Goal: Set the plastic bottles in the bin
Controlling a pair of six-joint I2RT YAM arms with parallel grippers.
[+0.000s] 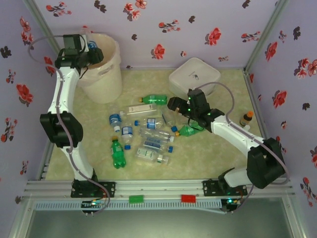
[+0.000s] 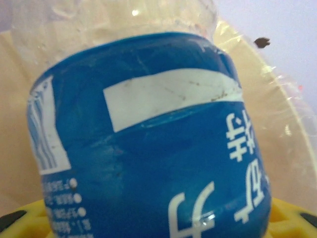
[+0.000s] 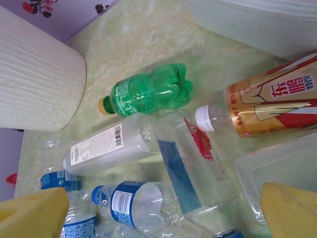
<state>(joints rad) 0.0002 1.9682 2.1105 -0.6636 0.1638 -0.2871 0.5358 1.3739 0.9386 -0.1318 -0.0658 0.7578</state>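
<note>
The left gripper (image 1: 90,53) hangs over the open mouth of the bin (image 1: 111,69), closed around a blue-labelled bottle (image 2: 148,148). The other bottles (image 1: 143,134) lie scattered on the table (image 1: 208,153), right of the bin and nearer the arms. The right gripper (image 3: 161,218) hovers above them, fingers spread wide and holding nothing. A green bottle (image 3: 148,94) lies between it and the bin.

between the left jaws, the bottle (image 2: 148,148) is crinkled clear plastic with a glossy blue label (image 2: 114,198). beyond them the bin (image 2: 15,148) looks matt cream plastic under a thin shiny liner (image 2: 282,114). below the right jaws, a glossy green plastic bottle (image 3: 148,91) lies on the matt, mottled tabletop (image 3: 148,39).
</note>
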